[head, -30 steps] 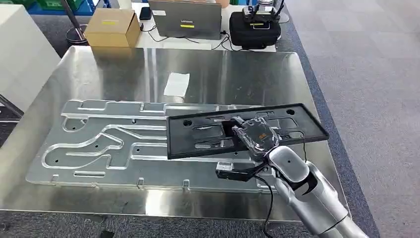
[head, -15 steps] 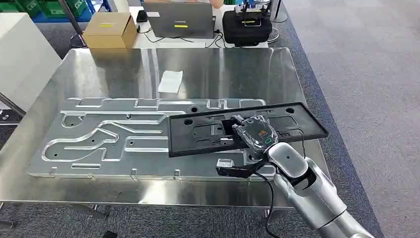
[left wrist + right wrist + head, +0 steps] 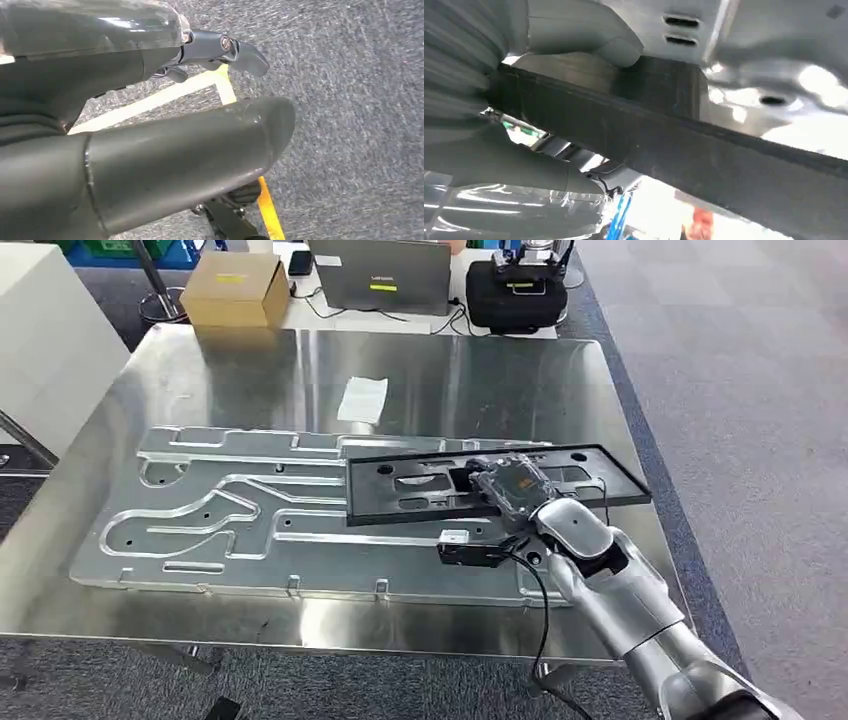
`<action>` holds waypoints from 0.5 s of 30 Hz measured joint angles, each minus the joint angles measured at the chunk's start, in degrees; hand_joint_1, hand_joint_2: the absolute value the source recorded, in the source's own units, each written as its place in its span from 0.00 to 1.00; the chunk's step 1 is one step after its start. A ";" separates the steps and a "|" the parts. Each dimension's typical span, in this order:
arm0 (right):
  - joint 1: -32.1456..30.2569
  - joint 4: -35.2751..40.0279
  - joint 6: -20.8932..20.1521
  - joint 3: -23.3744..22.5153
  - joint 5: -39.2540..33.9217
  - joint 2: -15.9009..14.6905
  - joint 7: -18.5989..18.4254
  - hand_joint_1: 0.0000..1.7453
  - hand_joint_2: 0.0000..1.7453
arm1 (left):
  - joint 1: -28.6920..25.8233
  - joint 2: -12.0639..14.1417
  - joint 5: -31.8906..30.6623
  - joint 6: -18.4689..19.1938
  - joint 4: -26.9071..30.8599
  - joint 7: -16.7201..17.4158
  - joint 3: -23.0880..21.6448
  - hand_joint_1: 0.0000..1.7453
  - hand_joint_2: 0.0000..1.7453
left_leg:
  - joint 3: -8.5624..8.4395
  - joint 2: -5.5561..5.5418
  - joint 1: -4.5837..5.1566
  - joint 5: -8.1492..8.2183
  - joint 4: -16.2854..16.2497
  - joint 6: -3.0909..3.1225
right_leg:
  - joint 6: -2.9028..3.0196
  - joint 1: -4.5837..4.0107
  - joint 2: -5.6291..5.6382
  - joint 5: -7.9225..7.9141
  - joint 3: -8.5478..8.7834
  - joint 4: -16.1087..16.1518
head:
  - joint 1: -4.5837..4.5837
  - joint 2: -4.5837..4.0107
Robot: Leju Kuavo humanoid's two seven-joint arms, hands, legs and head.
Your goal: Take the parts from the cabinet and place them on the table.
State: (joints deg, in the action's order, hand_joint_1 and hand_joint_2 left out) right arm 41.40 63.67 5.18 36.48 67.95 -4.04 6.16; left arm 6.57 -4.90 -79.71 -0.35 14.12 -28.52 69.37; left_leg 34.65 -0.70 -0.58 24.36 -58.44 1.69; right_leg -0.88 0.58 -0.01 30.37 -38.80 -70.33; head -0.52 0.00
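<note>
one steel table (image 3: 130, 390), one big machined aluminium plate (image 3: 230, 530) on it, one black panel (image 3: 420, 490) across the plate's 3 o'clock end, held by the right hand (image 3: 512, 492). right wrist view adds the thumb (image 3: 589, 35) over the panel's edge (image 3: 704, 155). left hand (image 3: 150, 140) hangs over carpet (image 3: 350, 100), fingers apart, holding nothing. one paper slip (image 3: 362, 398) at 12 o'clock.

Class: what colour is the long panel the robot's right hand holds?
Black panel, clearest in the head view.

Bare table (image 3: 520, 390) beyond black panel (image 3: 400, 490), seemingly unobstructed.
</note>
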 joint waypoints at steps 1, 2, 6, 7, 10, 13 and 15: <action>0.52 -0.61 0.07 0.00 0.00 0.02 0.00 1.00 1.00 | 0.01 0.02 0.00 0.09 0.00 0.00 -0.13 0.00 0.00 | -0.06 -0.06 0.09 0.05 -0.06 -0.07 | 0.44 -0.08 0.00 -2.94 2.43 5.50 | 0.02 0.00; 1.02 -1.03 0.15 0.00 0.00 0.11 0.00 1.00 1.00 | 0.01 0.04 0.00 0.17 0.00 0.00 -0.31 0.00 0.00 | -0.03 -0.05 0.12 0.10 -0.07 -0.18 | 1.01 -0.34 -0.02 -4.81 4.52 10.38 | 0.00 0.00; 1.85 -2.59 0.37 0.00 -0.48 0.78 0.04 1.00 1.00 | 0.06 0.24 -0.04 0.37 0.00 0.11 -0.70 0.00 0.00 | 0.38 0.17 0.28 -0.26 0.11 -1.35 | 1.18 -0.77 0.11 -4.26 4.81 11.86 | -0.02 0.00; 1.97 -3.12 0.35 0.00 -0.61 1.07 0.11 1.00 1.00 | 0.10 0.33 -0.09 0.41 0.00 0.20 -0.85 0.00 0.00 | 0.35 0.14 0.58 -0.21 0.16 -1.80 | 1.71 -0.21 0.09 -4.65 5.01 12.51 | -0.11 0.00; 3.03 -4.30 0.13 0.00 -0.74 2.97 0.20 1.00 1.00 | 0.17 0.50 -0.17 0.72 0.00 0.26 -1.07 0.00 0.00 | 3.44 0.29 0.16 4.48 -7.16 -2.50 | 2.34 -0.02 -0.05 -5.03 5.16 12.95 | -0.20 0.00; 3.75 -6.11 -0.37 0.13 -0.76 5.09 0.37 1.00 1.00 | 0.34 0.70 -0.33 0.81 0.00 0.39 -1.55 0.00 0.00 | 8.61 0.31 -0.14 7.96 -18.07 -3.16 | 2.35 -0.06 -0.03 -4.99 5.13 12.77 | -0.18 0.00; 3.85 -6.95 -0.57 0.28 -0.76 6.16 0.37 1.00 1.00 | 0.37 0.79 -0.35 0.87 0.00 0.39 -2.01 0.00 0.00 | 6.52 0.36 -0.52 4.14 -13.10 -3.43 | 2.12 0.09 -0.03 -4.75 5.17 12.42 | -0.15 0.00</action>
State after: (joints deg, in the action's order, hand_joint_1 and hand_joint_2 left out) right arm 45.25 56.72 4.61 36.76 67.19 2.12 6.54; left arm 6.95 -4.11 -80.06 0.52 14.12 -28.13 67.36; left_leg 41.17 -0.34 -1.10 28.50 -71.54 -1.74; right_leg 1.25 0.67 -0.03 25.62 -33.63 -57.91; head -0.68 0.00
